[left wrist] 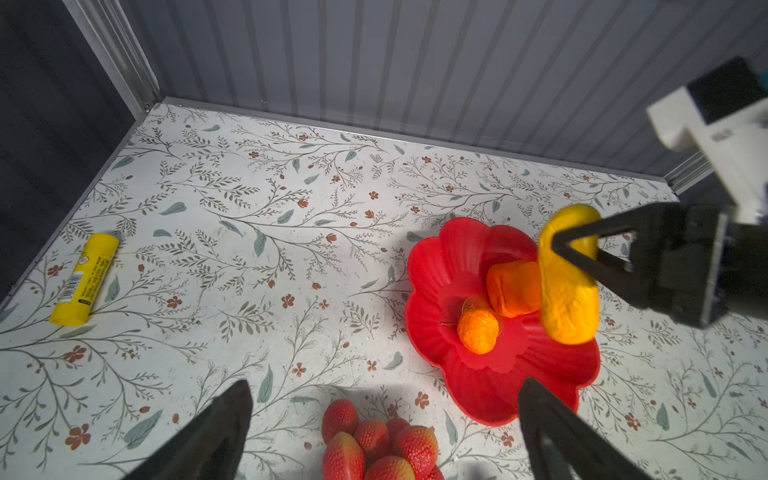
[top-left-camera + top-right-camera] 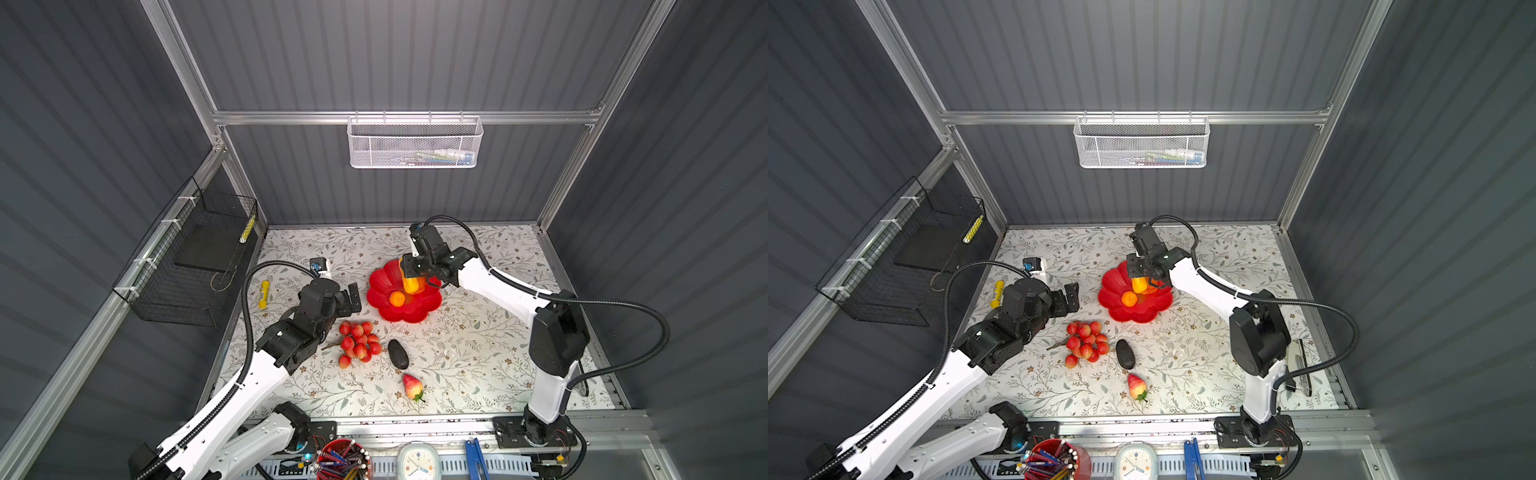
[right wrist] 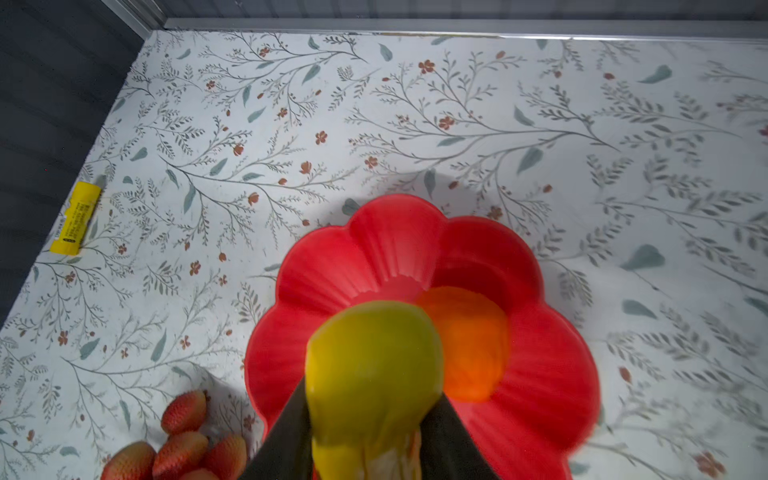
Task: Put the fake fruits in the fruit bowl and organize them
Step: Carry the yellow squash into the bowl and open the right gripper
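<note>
Left wrist view gives the clearest look: my right gripper [image 1: 571,247] is clenched on the upper end of the yellow oblong fruit [image 1: 567,299]. The fruit hangs nearly upright over the fruit bowl [image 1: 490,395], just beside the blocky orange fruit [image 1: 513,289]. The small round orange [image 1: 478,330] sits near the bowl's centre. Whether the yellow fruit's lower end touches the bowl, I cannot tell.

My left gripper [image 1: 386,388] is released, jaws wide and empty, above the desk [image 2: 478,353] at about 9 o'clock from the bowl in both top views. The red grape-like bunch [image 2: 358,343] lies at 7 o'clock from the bowl. The dark avocado [image 2: 398,354] is at 6 o'clock, with the red strawberry [image 2: 412,386] farther out the same way.

My worry is the let-go. A long fruit dropped on end will likely topple; it could fall against the blocky orange fruit, knock the round one aside, or roll over the shallow petal rim. The bowl looks light and could skid if I press down. The left gripper stands close, so a careless retreat might clip it.
</note>
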Motion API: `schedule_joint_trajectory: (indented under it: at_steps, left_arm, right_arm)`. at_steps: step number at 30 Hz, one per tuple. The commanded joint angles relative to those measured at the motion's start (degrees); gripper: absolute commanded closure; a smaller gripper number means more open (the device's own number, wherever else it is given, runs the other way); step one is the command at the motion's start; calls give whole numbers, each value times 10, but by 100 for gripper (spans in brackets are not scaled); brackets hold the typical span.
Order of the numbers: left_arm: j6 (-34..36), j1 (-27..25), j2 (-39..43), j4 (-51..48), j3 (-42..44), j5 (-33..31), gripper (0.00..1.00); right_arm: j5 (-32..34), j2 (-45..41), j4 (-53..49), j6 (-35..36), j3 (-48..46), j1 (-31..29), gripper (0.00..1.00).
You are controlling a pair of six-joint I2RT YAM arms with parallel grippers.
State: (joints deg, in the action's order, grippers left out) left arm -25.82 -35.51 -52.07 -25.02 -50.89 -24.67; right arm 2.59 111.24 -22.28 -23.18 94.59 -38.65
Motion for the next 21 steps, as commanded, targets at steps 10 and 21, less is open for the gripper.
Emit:
schedule_joint_trajectory:
  at_steps: [10, 21]
  left_arm:
    - [-27, 4, 16, -29, 5, 70, 0]
    - [-26, 4, -68, -54, -30, 195, 6]
  right_arm:
    - [-79, 151, 39, -60, 105, -1, 61]
    - [-84, 92, 65, -64, 76, 25, 25]
